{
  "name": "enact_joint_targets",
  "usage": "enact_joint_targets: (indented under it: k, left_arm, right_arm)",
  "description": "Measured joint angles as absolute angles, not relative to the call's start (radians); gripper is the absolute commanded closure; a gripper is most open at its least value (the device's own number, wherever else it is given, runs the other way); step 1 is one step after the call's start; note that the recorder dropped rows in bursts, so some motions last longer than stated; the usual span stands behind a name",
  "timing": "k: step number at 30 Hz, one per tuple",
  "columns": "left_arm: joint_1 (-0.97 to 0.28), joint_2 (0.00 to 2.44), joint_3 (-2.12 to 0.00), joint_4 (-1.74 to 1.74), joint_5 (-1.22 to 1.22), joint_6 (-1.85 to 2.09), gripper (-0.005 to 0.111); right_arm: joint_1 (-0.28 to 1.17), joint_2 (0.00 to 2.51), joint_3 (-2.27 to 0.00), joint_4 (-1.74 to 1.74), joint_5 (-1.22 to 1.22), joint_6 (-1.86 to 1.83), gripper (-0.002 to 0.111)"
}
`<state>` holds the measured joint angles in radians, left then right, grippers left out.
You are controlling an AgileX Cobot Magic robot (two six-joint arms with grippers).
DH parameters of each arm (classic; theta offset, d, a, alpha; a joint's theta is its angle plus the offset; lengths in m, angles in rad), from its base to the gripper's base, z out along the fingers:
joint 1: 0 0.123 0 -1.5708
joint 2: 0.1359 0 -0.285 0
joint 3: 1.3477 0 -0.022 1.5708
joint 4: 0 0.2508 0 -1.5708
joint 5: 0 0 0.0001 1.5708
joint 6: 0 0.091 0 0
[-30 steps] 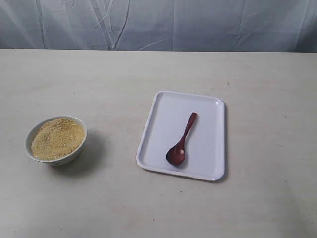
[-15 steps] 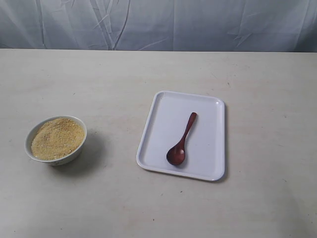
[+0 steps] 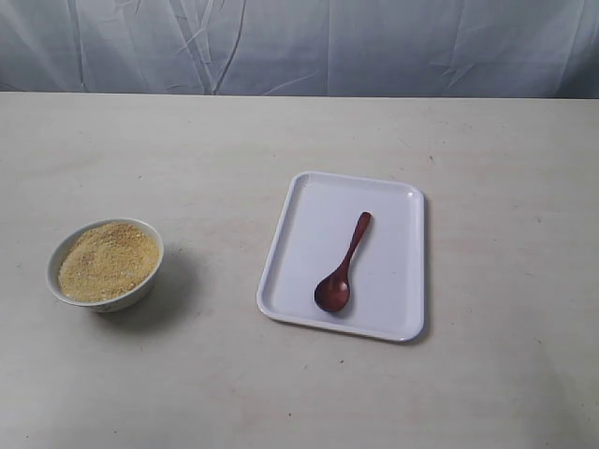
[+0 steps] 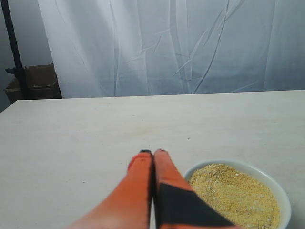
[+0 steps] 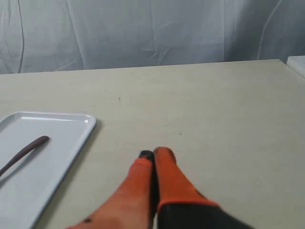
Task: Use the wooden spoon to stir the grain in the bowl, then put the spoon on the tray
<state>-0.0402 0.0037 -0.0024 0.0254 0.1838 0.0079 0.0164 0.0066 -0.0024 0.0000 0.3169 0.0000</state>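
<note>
The white bowl (image 3: 106,265) sits at the table's left, filled with golden grain (image 3: 109,261). To its right lies the white tray (image 3: 393,201), and the dark wooden spoon (image 3: 343,266) rests on it, head toward the near edge. Neither arm shows in the exterior view. In the left wrist view my left gripper (image 4: 153,153) is shut and empty, just beside the bowl (image 4: 281,190) of grain (image 4: 236,194). In the right wrist view my right gripper (image 5: 154,153) is shut and empty over bare table, apart from the tray (image 5: 71,143) and the spoon's handle (image 5: 26,149).
A pale wrinkled curtain (image 3: 299,47) hangs behind the table's far edge. A dark stand (image 4: 13,47) and a cardboard box (image 4: 33,83) are beyond the table's corner in the left wrist view. A white object's corner (image 5: 298,63) shows at the table's edge in the right wrist view.
</note>
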Motion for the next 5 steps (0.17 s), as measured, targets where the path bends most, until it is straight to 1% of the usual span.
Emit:
enact_joint_targets:
  k: [5]
  left_arm:
    - [-0.040, 0.004, -0.002, 0.025, 0.184, 0.008, 0.107]
  right_arm:
    - [0.016, 0.007, -0.002, 0.000, 0.317, 0.000, 0.108]
